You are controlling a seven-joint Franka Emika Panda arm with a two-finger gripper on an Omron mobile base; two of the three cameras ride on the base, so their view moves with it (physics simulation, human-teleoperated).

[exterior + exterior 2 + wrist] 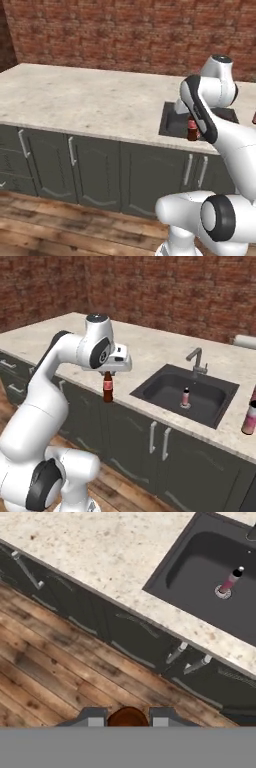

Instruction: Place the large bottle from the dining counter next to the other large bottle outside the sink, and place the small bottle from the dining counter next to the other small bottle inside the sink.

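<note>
A brick wall backs the speckled counter [150,351] with its dark sink [165,387]; the gripper [107,374] hangs left of the sink over the near counter edge, closed on the cola bottle [107,388]; the pale bottle [185,398] stands inside the sink; a pink bottle [249,419] stands right of it.

The sink [215,406] was set into the counter [150,351], with the faucet [196,360] behind its basin. The other small bottle [185,397] stood inside the sink. The other large bottle [249,417] stood on the counter, to the right of the sink. The large bottle [107,387] hung under the gripper [108,374], left of the sink, before the counter's front edge. Cabinets [95,170] were below the counter.
</note>
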